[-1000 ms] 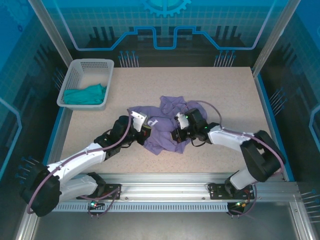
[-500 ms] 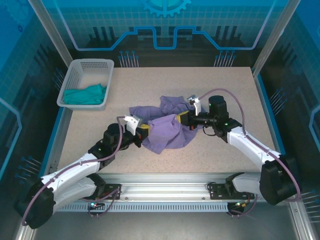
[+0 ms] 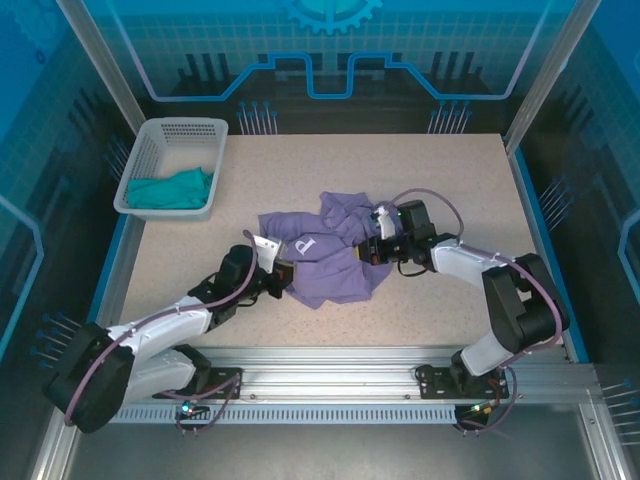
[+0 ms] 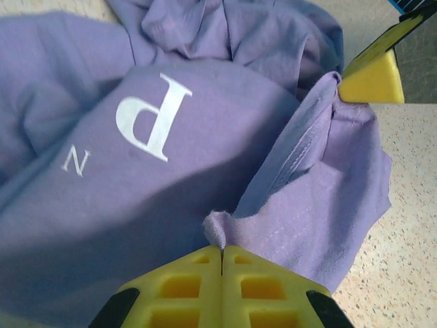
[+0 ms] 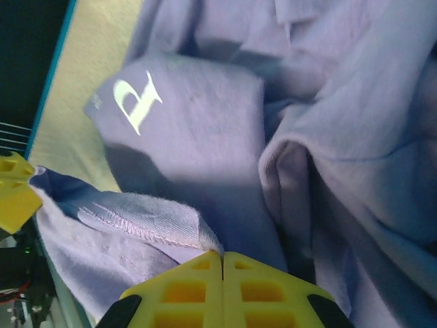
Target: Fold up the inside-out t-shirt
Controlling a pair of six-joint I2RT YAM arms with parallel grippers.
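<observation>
The lavender t-shirt (image 3: 325, 262) lay in a crumpled heap near the middle of the counter (image 3: 450, 180), its upper part bunched into folds and its lower part spread flatter toward the near edge. A white letter P (image 3: 308, 244) showed on the flatter part, and in the left wrist view a smaller white N sat beside it. The left fingers (image 4: 225, 258) were closed tight on a small tuft of a stitched edge on the shirt's left side. The yellow tip of the other arm's finger touched the cloth further along the same fold. The right fingers (image 5: 227, 260) were also pressed together, pinching a seamed hem on the shirt's right side, with the cloth rising in thick folds just beyond them. Both arms reached in low over the counter from either side of the heap. Well apart, at the far left corner, a grey basket (image 3: 150, 150) held a teal garment (image 3: 170, 190).
</observation>
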